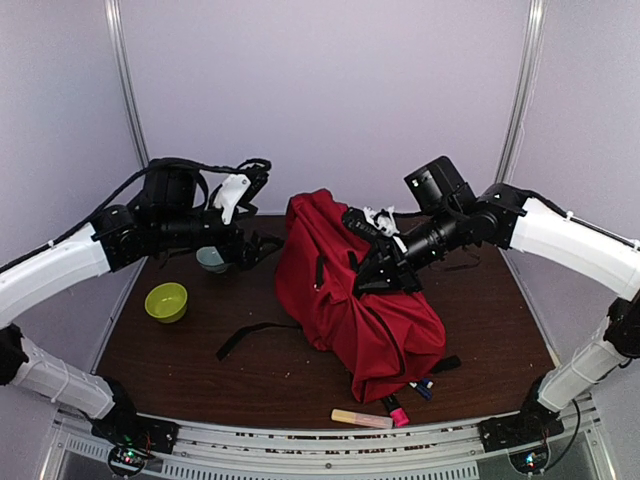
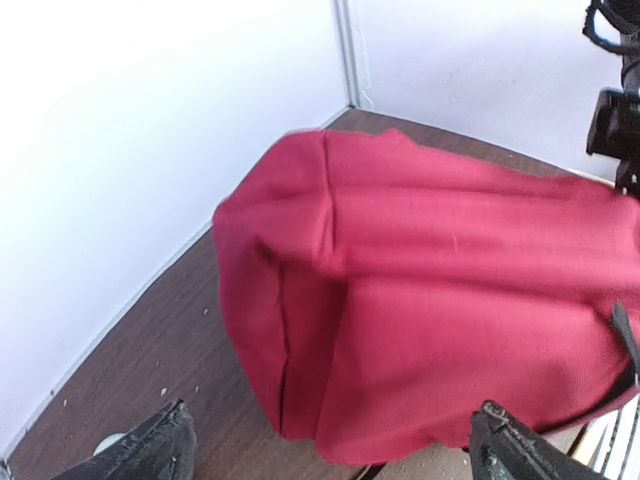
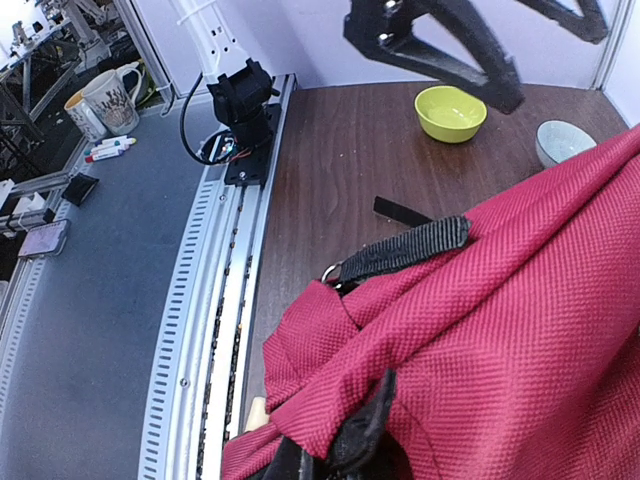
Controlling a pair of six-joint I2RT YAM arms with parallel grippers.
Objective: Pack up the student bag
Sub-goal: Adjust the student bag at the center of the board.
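The student bag (image 1: 350, 300), a big red fabric backpack with black straps, is held up over the middle of the table. My left gripper (image 1: 260, 250) hovers just left of its upper end, open. In the left wrist view its two black fingertips (image 2: 150, 450) stand wide apart at the bottom corners, with the bag's red end (image 2: 430, 300) ahead of them and nothing between them. My right gripper (image 1: 378, 272) holds up the bag. In the right wrist view it (image 3: 335, 460) is shut on a fold of red fabric (image 3: 480, 340) with a black edge.
A lime green bowl (image 1: 166, 301) and a pale grey-blue bowl (image 1: 211, 259) stand left of the bag. A loose black strap (image 1: 250, 335) trails on the table. Highlighters and markers (image 1: 362, 418) lie by the front edge beside the bag's lower end. The metal rail (image 3: 215, 300) borders the table.
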